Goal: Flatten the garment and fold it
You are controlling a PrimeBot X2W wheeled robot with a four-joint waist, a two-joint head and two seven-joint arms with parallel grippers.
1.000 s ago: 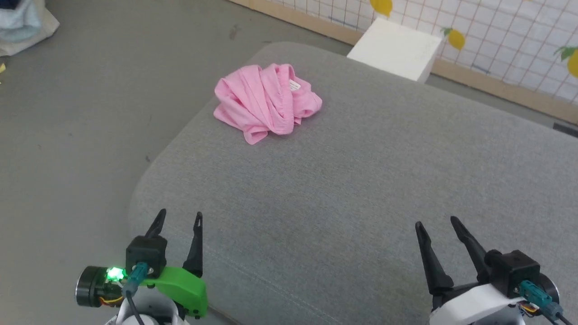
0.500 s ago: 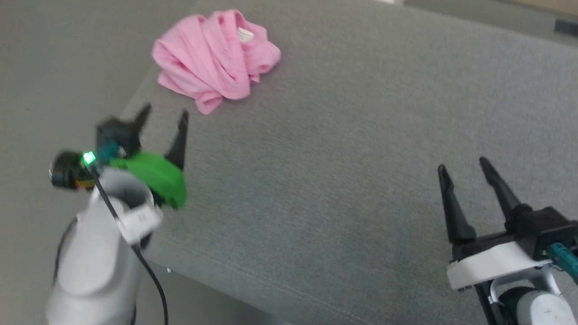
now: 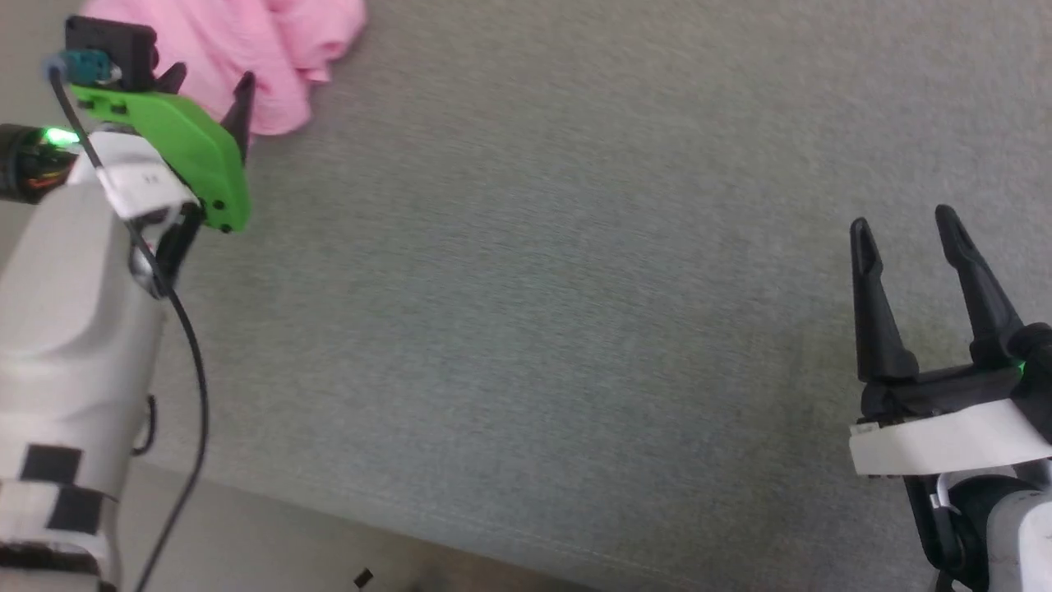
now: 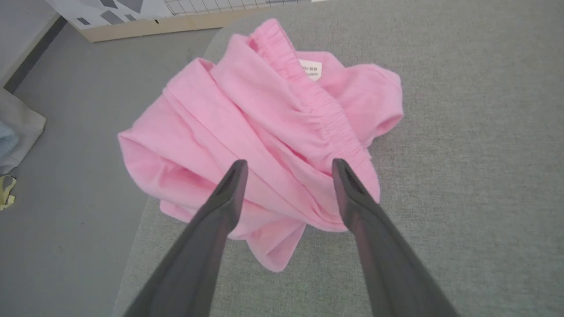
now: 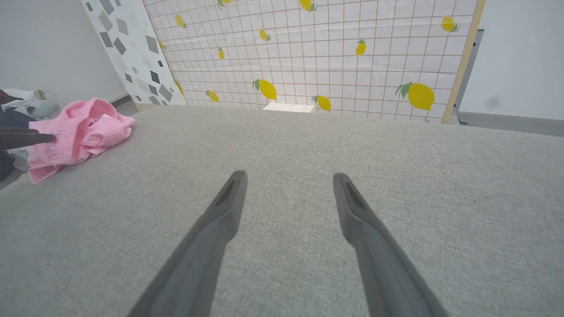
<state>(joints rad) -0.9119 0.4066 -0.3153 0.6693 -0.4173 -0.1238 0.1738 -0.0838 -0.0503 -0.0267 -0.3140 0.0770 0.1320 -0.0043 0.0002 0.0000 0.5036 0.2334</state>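
Grey fabric cushion (image 3: 575, 329), crumpled garment (image 4: 264, 145) at corner; lemon-print grid wall (image 5: 330, 53) behind.

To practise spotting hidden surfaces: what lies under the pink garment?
The garment lies crumpled on the grey cushion, at its edge. The cushion beneath it and the garment's lower folds are covered.

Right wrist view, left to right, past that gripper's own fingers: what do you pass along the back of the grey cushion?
left gripper's finger → garment → white box → wooden post
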